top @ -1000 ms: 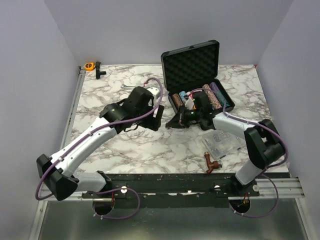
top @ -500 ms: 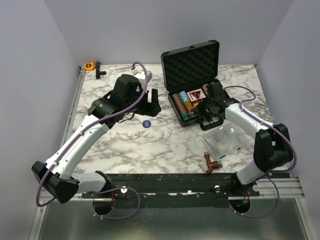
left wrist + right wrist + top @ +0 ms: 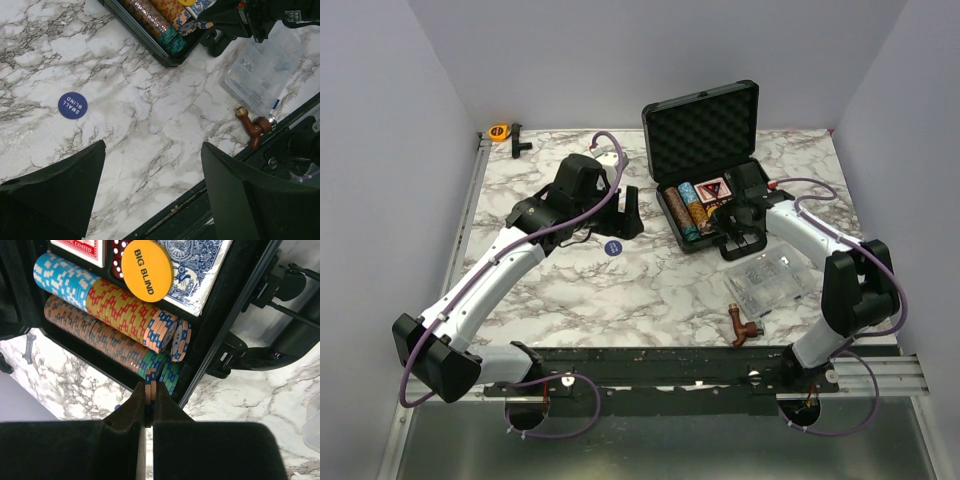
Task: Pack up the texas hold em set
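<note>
The black hard-plastic case (image 3: 705, 130) stands open at the far right of the marble table (image 3: 650, 290), with striped poker chips (image 3: 125, 310), red deck (image 3: 82, 247) and blue deck (image 3: 192, 265) seated inside. Within the last second the right gripper (image 3: 148, 396) has been swung to the case's near edge, clenched on a thin chip (image 3: 148, 386). The left gripper (image 3: 152, 150), held released, has been moved slightly and has uncovered a blue disc (image 3: 72, 105) on the marble left of the case, judged still unpacked. "SMALL BLIND" is read on it, "BIG BLIND" on the yellow disc (image 3: 146, 270) inside, and "COATED" on the red deck.
</note>
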